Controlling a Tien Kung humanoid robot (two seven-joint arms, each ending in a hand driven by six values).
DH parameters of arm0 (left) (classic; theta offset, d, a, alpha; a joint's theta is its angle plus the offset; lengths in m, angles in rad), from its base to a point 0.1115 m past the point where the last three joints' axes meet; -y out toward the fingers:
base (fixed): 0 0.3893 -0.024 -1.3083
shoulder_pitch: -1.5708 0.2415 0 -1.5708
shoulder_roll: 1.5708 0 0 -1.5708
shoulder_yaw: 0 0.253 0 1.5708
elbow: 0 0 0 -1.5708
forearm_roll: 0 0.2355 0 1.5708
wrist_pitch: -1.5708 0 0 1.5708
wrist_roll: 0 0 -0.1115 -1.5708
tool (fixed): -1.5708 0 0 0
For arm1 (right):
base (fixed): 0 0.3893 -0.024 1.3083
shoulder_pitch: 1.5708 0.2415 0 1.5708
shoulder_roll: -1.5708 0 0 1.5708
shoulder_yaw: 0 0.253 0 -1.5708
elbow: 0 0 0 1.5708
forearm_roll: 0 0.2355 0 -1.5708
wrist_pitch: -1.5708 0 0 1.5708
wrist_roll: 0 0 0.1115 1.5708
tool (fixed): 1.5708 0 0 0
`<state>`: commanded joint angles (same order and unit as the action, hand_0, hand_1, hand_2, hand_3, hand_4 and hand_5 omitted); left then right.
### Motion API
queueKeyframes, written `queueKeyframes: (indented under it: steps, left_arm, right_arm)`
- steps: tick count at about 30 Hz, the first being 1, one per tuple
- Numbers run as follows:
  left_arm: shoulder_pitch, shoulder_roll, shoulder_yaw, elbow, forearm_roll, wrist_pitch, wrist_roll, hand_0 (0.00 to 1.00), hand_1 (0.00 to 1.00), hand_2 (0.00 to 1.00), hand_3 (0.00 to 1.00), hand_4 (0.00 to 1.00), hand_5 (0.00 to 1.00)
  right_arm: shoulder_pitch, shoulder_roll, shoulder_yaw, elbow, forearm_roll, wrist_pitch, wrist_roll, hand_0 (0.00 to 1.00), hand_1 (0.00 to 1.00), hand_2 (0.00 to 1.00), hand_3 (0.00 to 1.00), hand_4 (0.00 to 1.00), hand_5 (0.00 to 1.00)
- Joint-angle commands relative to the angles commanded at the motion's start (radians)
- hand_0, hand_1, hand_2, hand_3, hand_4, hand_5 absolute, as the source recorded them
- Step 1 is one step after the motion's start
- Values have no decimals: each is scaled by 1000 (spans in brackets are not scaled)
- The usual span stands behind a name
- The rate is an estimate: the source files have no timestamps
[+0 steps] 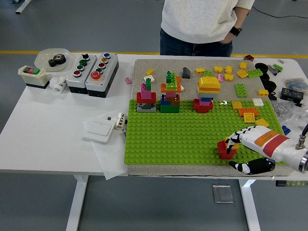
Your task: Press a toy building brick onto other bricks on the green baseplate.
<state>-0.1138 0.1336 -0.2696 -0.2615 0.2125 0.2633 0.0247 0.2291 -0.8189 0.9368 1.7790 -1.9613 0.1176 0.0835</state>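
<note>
One robot hand, the right hand [240,147], is seen entering from the right edge over the near right corner of the green baseplate [178,134]. Its fingers [234,139] are curled around a red brick [224,150], with a small yellow piece [234,145] visible against the fingers; the thumb [251,166] is extended below, off the baseplate's near edge. The red brick is seated on or just above the baseplate studs; contact cannot be confirmed. Three brick stacks are located along the far edge of the baseplate: a red and pink stack [146,98], a green-topped stack [170,94], and a red stack [207,94] with a blue and pink top. Loose bricks [240,72] are scattered on the mat beyond. A person [202,24] is positioned at the far side.
</note>
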Motion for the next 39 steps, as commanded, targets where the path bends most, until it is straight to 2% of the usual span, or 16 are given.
queueKeyframes:
  steps: [39]
  left_arm:
    - [-8,1,10,-1,-12,0,-4,802,885,900,755,787,766]
  right_arm:
    - [-13,11,8,0,2,36,-9,702,676,712,554,671,479]
